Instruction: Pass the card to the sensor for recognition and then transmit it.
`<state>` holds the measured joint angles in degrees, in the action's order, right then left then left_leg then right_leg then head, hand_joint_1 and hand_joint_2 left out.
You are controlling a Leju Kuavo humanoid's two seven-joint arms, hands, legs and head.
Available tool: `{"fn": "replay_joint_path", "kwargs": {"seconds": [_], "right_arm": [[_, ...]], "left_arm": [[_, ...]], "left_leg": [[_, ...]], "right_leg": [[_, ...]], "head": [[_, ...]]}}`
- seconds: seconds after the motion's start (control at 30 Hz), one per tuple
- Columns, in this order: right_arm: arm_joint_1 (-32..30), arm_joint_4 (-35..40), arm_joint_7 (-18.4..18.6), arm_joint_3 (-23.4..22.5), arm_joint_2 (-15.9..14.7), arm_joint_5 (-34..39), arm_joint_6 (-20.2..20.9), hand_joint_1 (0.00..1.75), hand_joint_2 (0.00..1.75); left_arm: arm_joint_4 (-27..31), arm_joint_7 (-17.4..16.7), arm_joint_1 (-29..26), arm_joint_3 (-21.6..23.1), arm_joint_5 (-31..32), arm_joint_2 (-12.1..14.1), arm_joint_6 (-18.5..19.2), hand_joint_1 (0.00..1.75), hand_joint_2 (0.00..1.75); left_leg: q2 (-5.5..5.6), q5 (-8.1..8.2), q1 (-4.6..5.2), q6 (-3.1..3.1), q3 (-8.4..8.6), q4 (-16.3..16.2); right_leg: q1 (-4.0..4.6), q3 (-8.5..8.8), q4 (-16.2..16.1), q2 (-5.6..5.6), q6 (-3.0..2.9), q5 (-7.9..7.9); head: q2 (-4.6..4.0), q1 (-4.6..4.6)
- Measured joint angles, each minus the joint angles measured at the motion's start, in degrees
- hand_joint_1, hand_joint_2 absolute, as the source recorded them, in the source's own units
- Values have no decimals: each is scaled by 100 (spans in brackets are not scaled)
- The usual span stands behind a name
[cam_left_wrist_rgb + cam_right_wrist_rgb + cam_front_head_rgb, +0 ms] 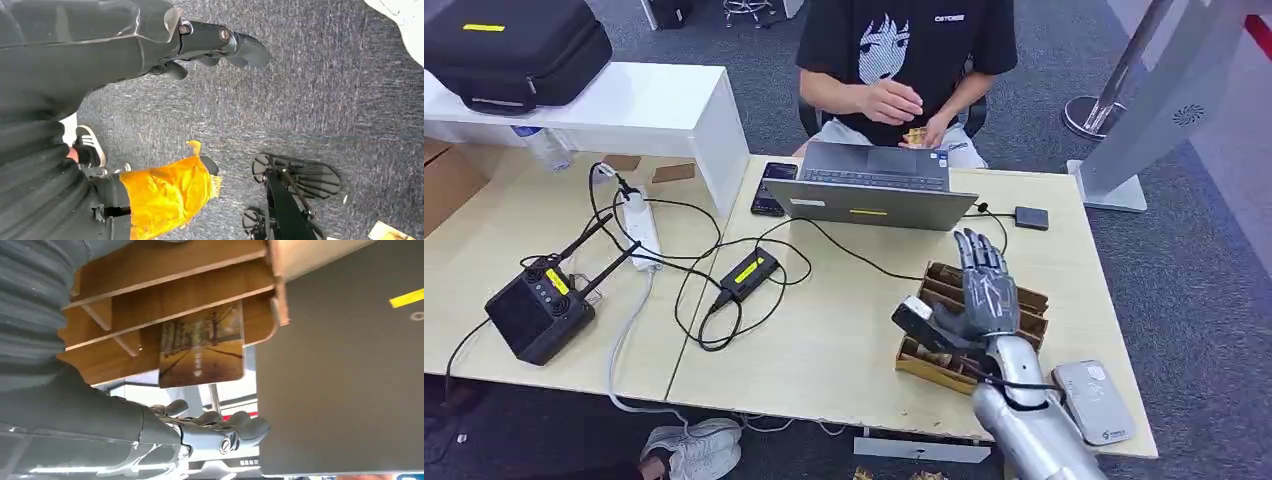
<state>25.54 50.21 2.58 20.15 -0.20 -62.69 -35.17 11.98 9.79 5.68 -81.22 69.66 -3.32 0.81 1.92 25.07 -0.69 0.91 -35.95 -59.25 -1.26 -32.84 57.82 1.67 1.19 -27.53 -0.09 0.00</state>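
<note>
Over the wooden rack [1024, 300], the right hand [979, 295] hovers, fingers spread.

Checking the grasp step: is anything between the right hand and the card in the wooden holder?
Nothing: in the right wrist view a bare gap separates the right hand from the card, which stands in the wooden holder.

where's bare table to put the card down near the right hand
Bare tabletop lies between the cable loops, the laptop and the wooden card holder. A smaller patch lies between the holder and the small black box. It is crowded around the right hand, with the holder below it and the grey sensor beside the arm.
</note>
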Motion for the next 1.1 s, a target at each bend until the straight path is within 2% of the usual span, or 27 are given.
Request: {"fn": "replay_joint_path", "kwargs": {"seconds": [0.43,0.47,0.5,0.67,0.73,0.83,0.87,1.1], "right_arm": [[-81,46,-48,-18,-131,70,-155,0,175],[-96,68,-61,-26,-131,66,-162,75,175],[-102,83,-77,-35,-133,63,-164,133,175],[-163,183,-137,-37,-135,63,-170,129,175],[-175,214,-162,-42,-135,66,-190,138,175],[-180,260,-186,-61,-138,70,-236,141,175],[-181,275,-205,-70,-138,70,-264,148,175],[-176,319,-260,-94,-138,72,-352,154,175]], "left_arm": [[0,0,-3,0,-18,0,-13,0,175],[0,0,-2,0,-17,0,-13,0,175],[0,0,-2,0,-17,0,-13,0,175],[0,0,-2,0,-17,0,-13,0,175],[0,0,-2,0,-17,0,-13,0,175],[0,0,-2,0,-15,0,-13,0,175],[0,0,-2,0,-15,0,-13,0,175],[0,0,-1,0,-15,0,-11,0,175]], "left_leg": [[0,0,0,0,0,0],[-1,0,0,0,0,0],[-1,0,0,0,0,0],[-1,0,0,0,-1,0],[-1,0,0,0,-1,0],[-1,0,0,0,-1,0],[-1,0,0,0,-1,0],[0,0,0,0,-1,0]], "right_leg": [[0,-1,0,0,0,0],[0,-1,0,1,0,0],[0,-2,0,1,0,0],[0,-2,0,1,0,0],[0,-2,0,1,0,0],[0,-2,0,1,0,0],[0,-2,0,1,0,0],[0,-1,0,0,0,0]], "head": [[0,-2],[0,-2],[0,-2],[0,-2],[0,-2],[0,-2],[0,0],[0,-2]]}}
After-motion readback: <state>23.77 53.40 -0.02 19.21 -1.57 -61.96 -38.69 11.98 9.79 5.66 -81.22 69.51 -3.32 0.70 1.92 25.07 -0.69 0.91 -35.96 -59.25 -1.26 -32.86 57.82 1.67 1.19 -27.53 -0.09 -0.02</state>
